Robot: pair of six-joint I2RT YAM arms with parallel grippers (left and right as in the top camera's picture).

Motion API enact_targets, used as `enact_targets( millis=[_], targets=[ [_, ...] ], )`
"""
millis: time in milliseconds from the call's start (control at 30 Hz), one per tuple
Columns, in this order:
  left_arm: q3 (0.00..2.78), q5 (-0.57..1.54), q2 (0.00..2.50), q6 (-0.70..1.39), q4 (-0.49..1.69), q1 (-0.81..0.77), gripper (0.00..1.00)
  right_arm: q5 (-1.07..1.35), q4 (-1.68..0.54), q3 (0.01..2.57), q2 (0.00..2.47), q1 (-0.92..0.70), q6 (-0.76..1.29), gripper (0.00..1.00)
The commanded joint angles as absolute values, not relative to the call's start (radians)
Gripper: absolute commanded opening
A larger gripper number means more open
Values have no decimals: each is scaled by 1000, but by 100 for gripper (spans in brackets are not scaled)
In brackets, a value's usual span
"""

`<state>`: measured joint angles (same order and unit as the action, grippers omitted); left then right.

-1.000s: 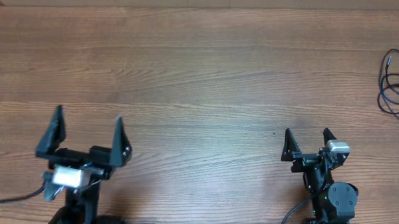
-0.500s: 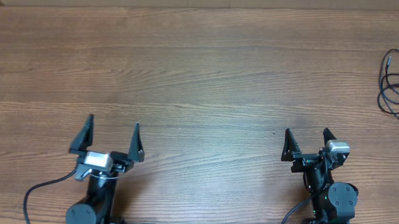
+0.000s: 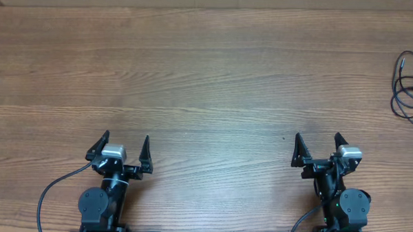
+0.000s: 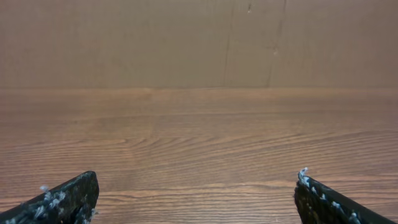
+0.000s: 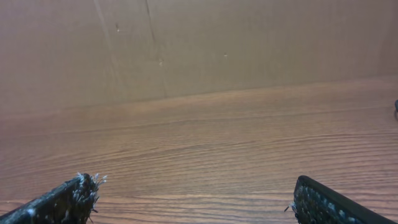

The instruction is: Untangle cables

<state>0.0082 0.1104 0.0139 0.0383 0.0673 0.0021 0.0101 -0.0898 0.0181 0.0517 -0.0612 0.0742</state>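
Sitting at far right edge of wood-grain bench (image 3: 208, 75): the cables (image 3: 409, 85), thin black cords in loose loops, partly cut off by frame. Left end effector (image 3: 126, 139) & right end effector (image 3: 318, 140) both spread wide, holding nothing, low at front edge, well apart from cables. Fingers (image 4: 68, 196) black, pointed, tips speckled w/ whitish fuzz. Brown cardboard wall (image 4: 186, 43) behind bench.

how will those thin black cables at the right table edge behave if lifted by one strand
The cables look thin and lie in loose curves, so they are probably floppy and light, drooping from a pinch. Overlapping loops suggest lifting one strand may drag the rest along.
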Motion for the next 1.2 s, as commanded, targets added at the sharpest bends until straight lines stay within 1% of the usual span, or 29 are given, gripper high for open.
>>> enact_targets(
  millis=[0, 1167],
  targets=[
    [5, 84, 3, -4, 74, 8, 100, 2, -85, 9, 50, -64, 70, 100],
    [5, 71, 4, -8, 73, 7, 100, 2, -84, 9, 50, -63, 70, 100]
  ],
)
